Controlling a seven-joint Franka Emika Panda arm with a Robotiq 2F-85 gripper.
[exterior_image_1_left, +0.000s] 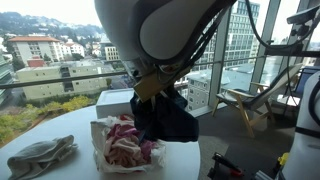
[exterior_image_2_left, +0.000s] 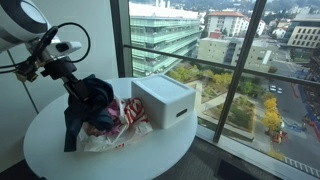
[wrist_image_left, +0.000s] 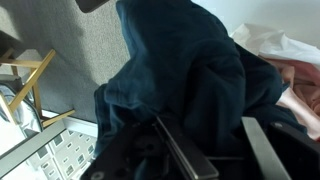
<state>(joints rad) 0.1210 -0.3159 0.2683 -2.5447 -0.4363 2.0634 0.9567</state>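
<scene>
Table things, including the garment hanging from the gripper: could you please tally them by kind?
dark blue garment: 1
white box: 1
plastic bag of pink clothes: 1
grey cloth: 1
Total: 4

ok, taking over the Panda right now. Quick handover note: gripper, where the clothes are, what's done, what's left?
Gripper: shut on the dark blue garment, holding it by a bunched top edge above the table.
Garment: hangs down beside the pink and white clothes pile. I cannot tell whether its lower end touches the pile.
White box: on the table behind the pile, next to the window.
Grey cloth: lies alone near the table edge, apart from the pile.
Done: garment gripped and raised.
Left: garment not yet set down anywhere. Pile sits in a plastic bag, grey cloth lies loose.
</scene>
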